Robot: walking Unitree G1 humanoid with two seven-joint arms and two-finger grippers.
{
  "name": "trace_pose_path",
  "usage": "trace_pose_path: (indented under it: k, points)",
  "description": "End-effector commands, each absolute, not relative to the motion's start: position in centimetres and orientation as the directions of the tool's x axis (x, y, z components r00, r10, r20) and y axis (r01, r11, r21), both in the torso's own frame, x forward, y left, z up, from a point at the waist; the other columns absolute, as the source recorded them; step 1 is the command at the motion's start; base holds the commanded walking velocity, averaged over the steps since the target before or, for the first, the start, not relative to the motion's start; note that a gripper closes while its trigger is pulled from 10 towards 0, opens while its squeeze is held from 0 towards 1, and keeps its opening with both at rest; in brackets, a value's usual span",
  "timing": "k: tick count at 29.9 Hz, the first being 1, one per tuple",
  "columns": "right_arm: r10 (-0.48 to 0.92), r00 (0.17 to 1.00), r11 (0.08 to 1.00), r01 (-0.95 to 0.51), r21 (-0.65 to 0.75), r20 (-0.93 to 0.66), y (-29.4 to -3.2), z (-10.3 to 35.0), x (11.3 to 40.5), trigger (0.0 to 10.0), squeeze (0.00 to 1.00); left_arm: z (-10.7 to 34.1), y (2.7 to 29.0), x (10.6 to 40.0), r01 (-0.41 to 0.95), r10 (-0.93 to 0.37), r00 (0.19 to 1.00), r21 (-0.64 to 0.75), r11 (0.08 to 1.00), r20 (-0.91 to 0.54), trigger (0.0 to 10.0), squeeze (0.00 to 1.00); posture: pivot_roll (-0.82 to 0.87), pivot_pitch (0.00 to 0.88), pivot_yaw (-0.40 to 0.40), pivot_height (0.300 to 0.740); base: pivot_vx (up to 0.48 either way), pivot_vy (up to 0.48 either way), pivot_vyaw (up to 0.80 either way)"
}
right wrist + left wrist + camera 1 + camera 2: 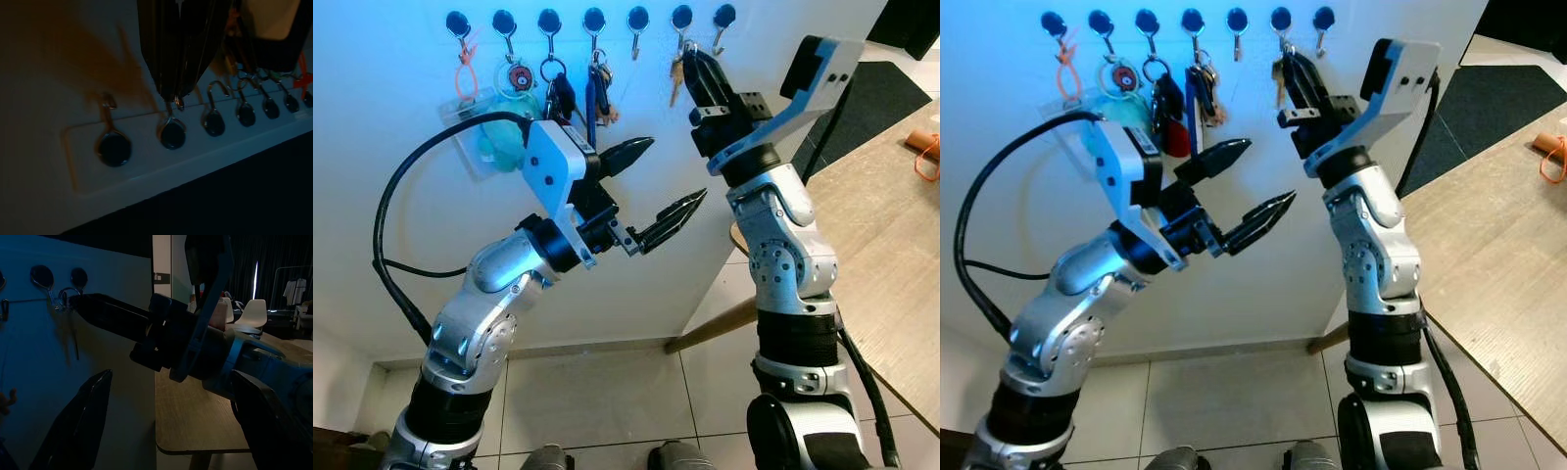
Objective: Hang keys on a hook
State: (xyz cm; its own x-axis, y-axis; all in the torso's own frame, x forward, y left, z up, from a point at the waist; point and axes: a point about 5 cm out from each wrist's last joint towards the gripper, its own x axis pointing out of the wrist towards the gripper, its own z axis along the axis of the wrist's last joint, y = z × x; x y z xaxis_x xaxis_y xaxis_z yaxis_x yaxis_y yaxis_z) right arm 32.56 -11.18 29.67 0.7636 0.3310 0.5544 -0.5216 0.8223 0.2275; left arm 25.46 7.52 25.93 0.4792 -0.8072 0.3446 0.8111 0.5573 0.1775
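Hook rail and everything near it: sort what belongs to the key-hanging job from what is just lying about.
Job:
right tool, at the rail
brass key on the sixth hook
row of black round-based wall hooks

Lying about:
left tool, open
orange loop
dark key bunches
wooden table

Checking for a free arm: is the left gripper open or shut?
Open. The left gripper has its two black fingers spread wide with nothing between them, hanging below the row of hooks.

Both arms raised, elbows bent. Left end effector (649,199) held mid-air, fingers spread wide. Right end effector (691,67) reaching upward, fingers pressed together.
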Motion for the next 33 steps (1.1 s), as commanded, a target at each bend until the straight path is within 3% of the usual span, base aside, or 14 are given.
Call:
trace_pose_path:
  k: [1,22,33]
  points:
    - [0.282,0.768,0.832,-0.494,0.253,0.575,-12.1,29.6,32.3,10.0,0.00,25.9,7.4,25.3,0.815,-0.820,0.470,0.197,0.545,0.326,10.0,0.00,0.02,0.117,-0.005,0.740,0.000,0.000,0.00]
    - [0.242,0.831,0.809,-0.458,0.368,0.501,-12.4,27.1,33.0,10.0,0.00,25.8,7.4,25.2,0.816,-0.827,0.465,0.210,0.539,0.316,10.0,0.00,0.02,0.117,-0.003,0.740,0.000,0.000,0.00]
    - [0.213,0.831,0.736,-0.483,0.475,0.515,-12.9,27.4,33.3,10.0,0.00,25.8,7.3,25.2,0.814,-0.827,0.465,0.215,0.540,0.316,10.0,0.00,0.02,0.111,-0.006,0.740,0.000,0.000,0.00]
